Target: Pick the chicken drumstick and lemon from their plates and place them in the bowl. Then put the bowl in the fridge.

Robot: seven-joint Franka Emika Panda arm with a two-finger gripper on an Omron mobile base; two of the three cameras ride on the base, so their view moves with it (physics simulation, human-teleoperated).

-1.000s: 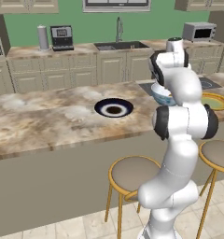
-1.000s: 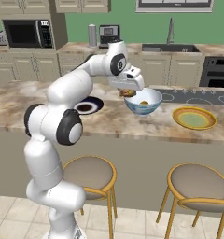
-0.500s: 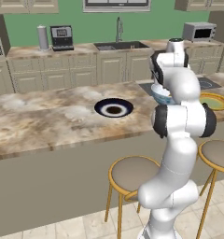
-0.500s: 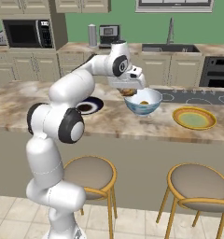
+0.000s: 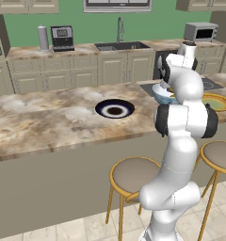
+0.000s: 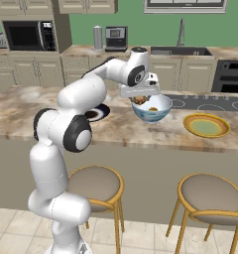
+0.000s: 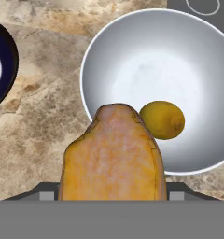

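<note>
- We see the gripper (image 6: pixel 141 97) hanging over the near rim of the bowl (image 6: pixel 151 109), on the marbled brown-and-cream stone counter (image 6: pixel 116 129).
- From the hand view, the drumstick (image 7: pixel 113 156) sits right between the jaws: a blunt, oblong lump, golden-orange with a paler mottled face and a darker browned edge. The jaws stand wide around it, and we judge it held, though the fingertips themselves are hidden behind the meat.
- The drumstick overlaps the bowl's (image 7: pixel 170 60) rim from above; in the right base view it shows as a small brown lump (image 6: pixel 140 100) just under the hand.
- The lemon (image 7: pixel 162 120) lies inside the bowl, on the slope near the rim closest to the drumstick: a smooth, rounded olive-yellow oval.
- The bowl's inside is plain, glossy white and deeply curved; its outside carries a light blue pattern.
- The dark plate (image 5: pixel 114 109) is round and flat, with a navy-black rim, a white ring and a dark centre; it sits on the counter well apart from the bowl (image 5: pixel 161 93).
- The yellow plate (image 6: pixel 207 125) is a shallow gold disc with a greenish middle, near the bowl on its other side.
- Two round stools (image 6: pixel 95 182) with tan padded seats and golden-rimmed frames stand in front of the counter.
</note>
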